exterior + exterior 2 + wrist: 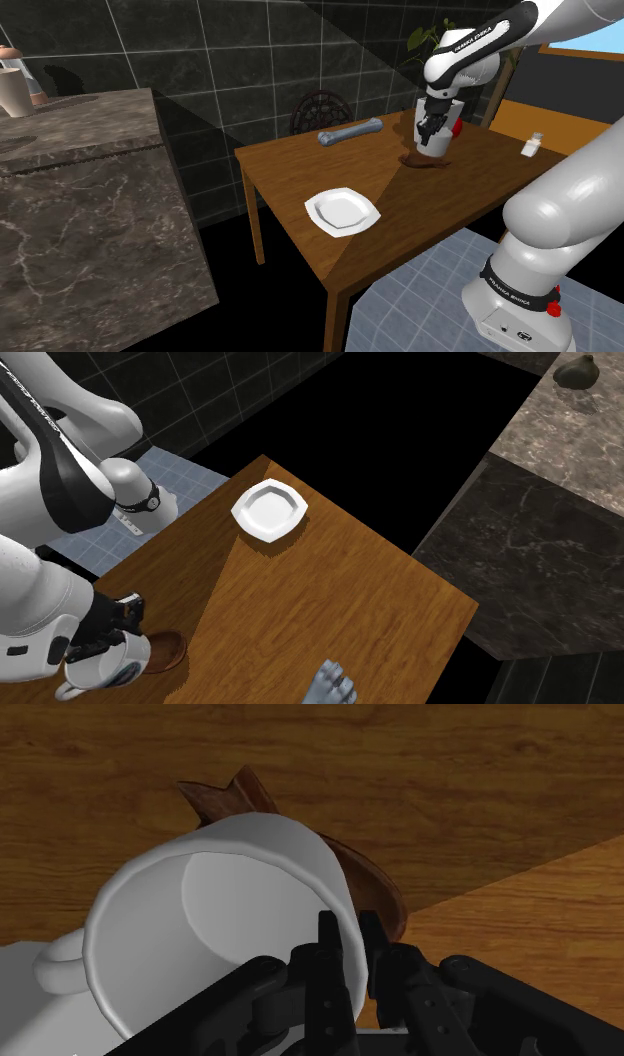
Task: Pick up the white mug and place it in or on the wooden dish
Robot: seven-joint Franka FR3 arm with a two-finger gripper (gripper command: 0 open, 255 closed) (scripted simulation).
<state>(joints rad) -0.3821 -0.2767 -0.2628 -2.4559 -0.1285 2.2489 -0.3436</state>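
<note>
Black gripper (347,926) pinches one wall of the white handled mug (200,919) above the brown wooden dish (372,889), at the table's (300,165) end away from the white plate (342,211). That thin one-sided hold could slip, tipping the mug off the dish's rim.

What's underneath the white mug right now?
The brown wooden dish on the table, jutting out past the white mug. The mug covers much of it, so contact can't be seen.

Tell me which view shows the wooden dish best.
The wrist view: the wooden dish shows close behind the white mug, its brown rim and a pointed corner plain, though the mug covers much of it. The shoulder view gives a thin dark sliver under the mug; the second exterior view, a brown arc beside it.
</note>
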